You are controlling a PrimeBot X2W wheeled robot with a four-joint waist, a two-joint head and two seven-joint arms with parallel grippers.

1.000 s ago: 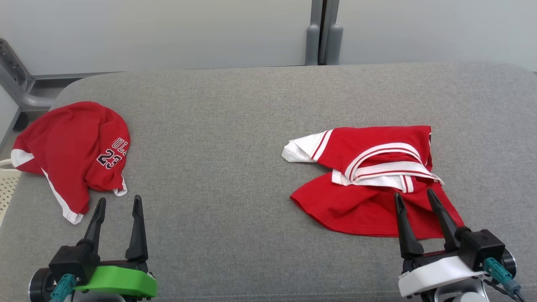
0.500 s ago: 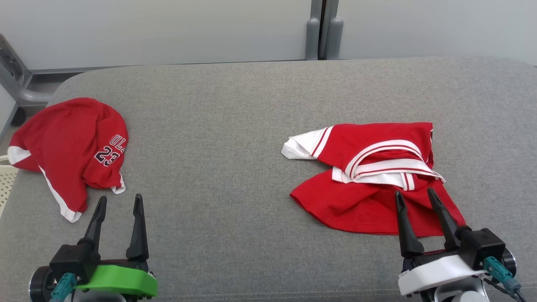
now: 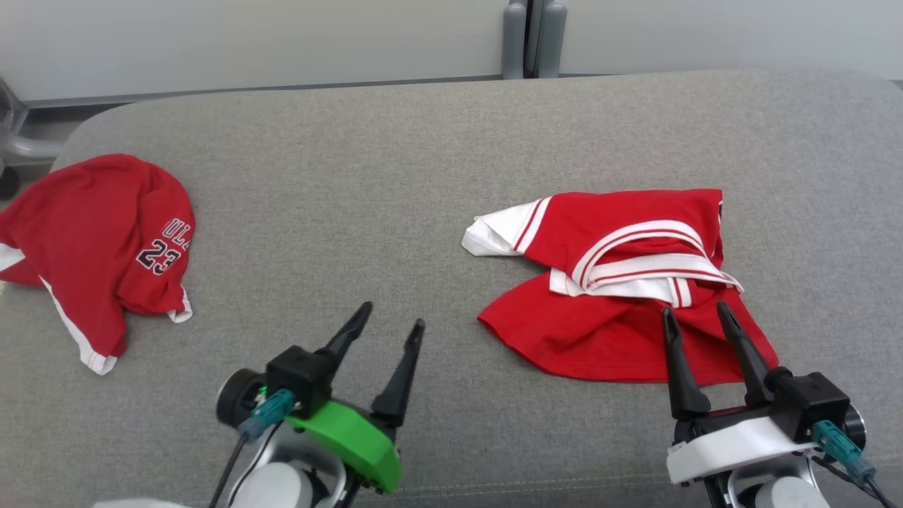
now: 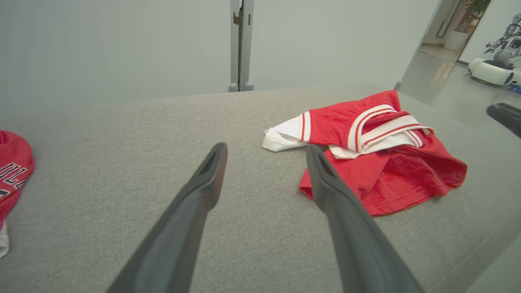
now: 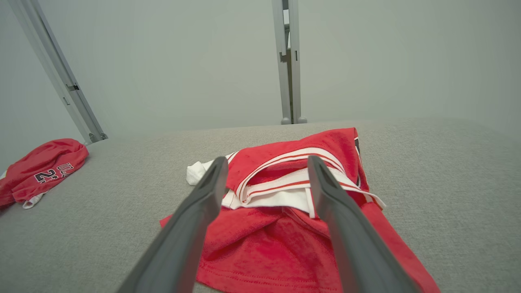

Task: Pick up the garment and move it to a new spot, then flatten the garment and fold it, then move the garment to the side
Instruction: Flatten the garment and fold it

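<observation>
where the grey cushion (image 3: 353, 176) rounds off at its left end, a numbered red jersey (image 3: 99, 240) lies in a heap, with white trim along its hem and the digits 23 on a fold; its left part runs out of the head view. moving right, the left gripper (image 3: 392, 314), green-shelled, hangs over bare upholstery in the lower middle, tilted so its two dark fingers lean up and to the right. the fingers stand wide apart with nothing between them, clear of both pieces of clothing. in the left wrist view those fingers (image 4: 195, 195) frame plain grey fabric. behind the cushion a grey post (image 3: 532, 35) stands against a pale wall.

right of centre lies the garment (image 3: 621, 282), red with white striped bands, crumpled on the cushion. a white sleeve end pokes out to the left, the banded part is bunched across the middle, and a plain red flap spreads toward the near edge. furthest right, the right gripper (image 3: 693, 308), white-shelled, points up the view with its fingers spread just as wide, gripping nothing. their tips overlap the near red flap in the head view; whether they touch the cloth or hover above it i cannot tell. in the right wrist view the garment (image 5: 285, 244) sits straight ahead, under and beyond the fingers.
</observation>
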